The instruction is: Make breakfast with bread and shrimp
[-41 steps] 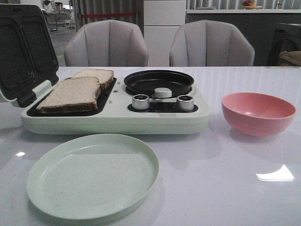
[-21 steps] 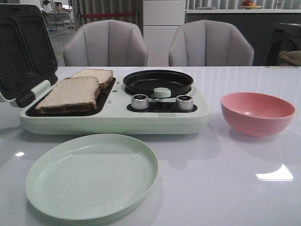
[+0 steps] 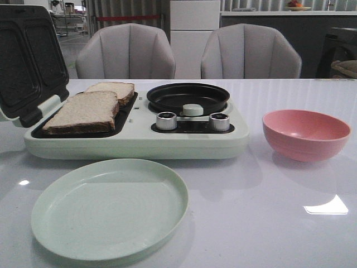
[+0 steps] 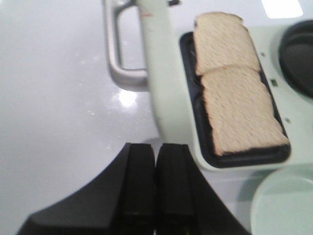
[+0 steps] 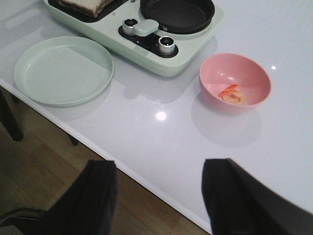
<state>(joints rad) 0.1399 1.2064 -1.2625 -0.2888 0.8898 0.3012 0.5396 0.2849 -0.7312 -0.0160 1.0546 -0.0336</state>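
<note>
Nothing on the table has shifted since the earlier frames. The bread (image 3: 89, 109) lies flat in the grill tray (image 3: 39, 133), its two slices in a row running front to back. The shrimp (image 5: 233, 94) sits in the pink bowl (image 5: 254, 73). Left pincer (image 4: 155, 186) is pressed together; right pincer (image 5: 159, 196) is spread, above the bench (image 5: 293, 122) edge.

Shrimp (image 5: 233, 94) hidden behind pink bowl (image 3: 306, 134) wall in front view; in right wrist view visible, a single piece. Open lid (image 3: 25, 61) cut by frame edge. Rear bread (image 3: 113, 91) partly covered by front slice.
</note>
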